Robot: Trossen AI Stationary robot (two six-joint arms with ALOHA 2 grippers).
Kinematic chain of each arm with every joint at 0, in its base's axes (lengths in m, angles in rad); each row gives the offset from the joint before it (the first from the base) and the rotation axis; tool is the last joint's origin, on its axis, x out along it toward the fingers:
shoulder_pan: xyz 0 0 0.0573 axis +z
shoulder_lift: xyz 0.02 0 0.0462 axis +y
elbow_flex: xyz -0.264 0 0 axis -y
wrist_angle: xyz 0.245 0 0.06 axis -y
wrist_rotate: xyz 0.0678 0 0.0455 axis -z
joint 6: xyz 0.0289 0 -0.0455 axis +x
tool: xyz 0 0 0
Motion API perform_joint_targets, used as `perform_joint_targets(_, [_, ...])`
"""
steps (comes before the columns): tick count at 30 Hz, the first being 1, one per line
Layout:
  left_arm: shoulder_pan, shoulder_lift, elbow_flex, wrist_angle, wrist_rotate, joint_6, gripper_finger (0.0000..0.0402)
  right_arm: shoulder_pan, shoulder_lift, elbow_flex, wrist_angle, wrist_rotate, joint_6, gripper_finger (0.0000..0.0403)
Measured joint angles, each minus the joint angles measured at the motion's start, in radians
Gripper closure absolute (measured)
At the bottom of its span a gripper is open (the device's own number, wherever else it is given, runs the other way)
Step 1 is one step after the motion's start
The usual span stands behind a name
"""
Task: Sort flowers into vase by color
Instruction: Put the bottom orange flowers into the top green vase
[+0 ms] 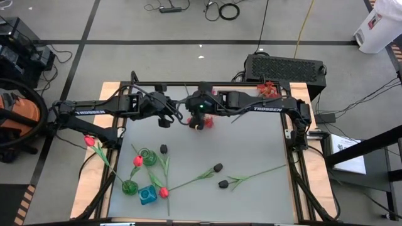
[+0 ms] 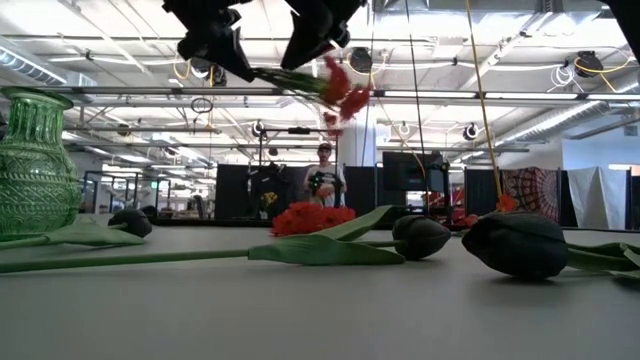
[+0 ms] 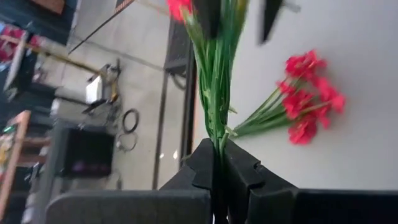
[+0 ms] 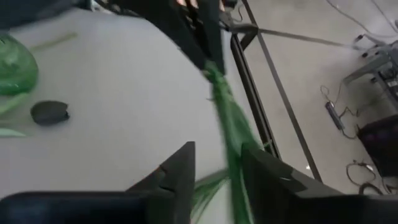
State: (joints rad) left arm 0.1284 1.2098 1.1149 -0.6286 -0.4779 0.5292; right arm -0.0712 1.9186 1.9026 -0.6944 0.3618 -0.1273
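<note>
My left gripper (image 1: 164, 120) is shut on a frilly red clustered flower (image 1: 205, 122), held in the air over the table's far middle. In the low view the stem bundle slants from it down to the bloom (image 2: 340, 92). My right gripper (image 4: 217, 171) is open, and its fingers stand on either side of the green stem (image 4: 231, 140) near the bloom end; whether they touch it I cannot tell. A second red clustered flower (image 3: 308, 93) lies on the table. Red tulip buds (image 1: 137, 161) and black buds (image 1: 218, 167) lie near the green vases (image 1: 149, 157). My left gripper pinches the green stem bundle (image 3: 217, 134) between its two shut fingers (image 3: 202, 158), near the stem's lower end, away from the bloom. The flower is lifted clear of the table, and the stems run out ahead of the fingers toward the right arm.
Two green glass vases (image 1: 130, 187) and a blue one (image 1: 147, 195) stand at the near left. A tall green vase (image 2: 35, 165) shows at the left of the low view. Long stems (image 1: 254, 174) lie across the near middle. A person (image 2: 323, 180) stands in the room beyond.
</note>
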Motion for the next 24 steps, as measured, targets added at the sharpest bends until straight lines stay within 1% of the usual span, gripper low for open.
perform_joint_targets(4, [0.000, -0.001, 0.000, -0.043, -0.074, -0.002, 0.0389, 0.009, 0.000, 0.001, 0.043, 0.001, 0.000, 0.0246])
perform_joint_targets(6, [0.000, -0.007, 0.000, -0.072, -0.089, -0.021, 0.0389, 0.014, 0.000, 0.012, 0.046, 0.002, 0.000, 0.0235])
perform_joint_targets(12, [0.000, -0.054, 0.000, -0.143, -0.127, -0.083, 0.0390, 0.029, -0.004, 0.043, 0.086, 0.007, -0.026, 0.0223])
perform_joint_targets(15, [0.000, -0.112, 0.000, -0.176, -0.133, -0.106, 0.0390, 0.043, -0.020, 0.051, 0.097, 0.007, -0.048, 0.0223])
perform_joint_targets(19, [0.000, -0.224, 0.001, -0.208, -0.133, -0.134, 0.0388, 0.055, -0.062, 0.051, 0.068, 0.006, -0.062, 0.0223])
perform_joint_targets(24, [0.002, -0.381, 0.001, -0.265, -0.132, -0.176, 0.0387, 0.060, -0.130, 0.049, -0.050, 0.005, -0.058, 0.0222])
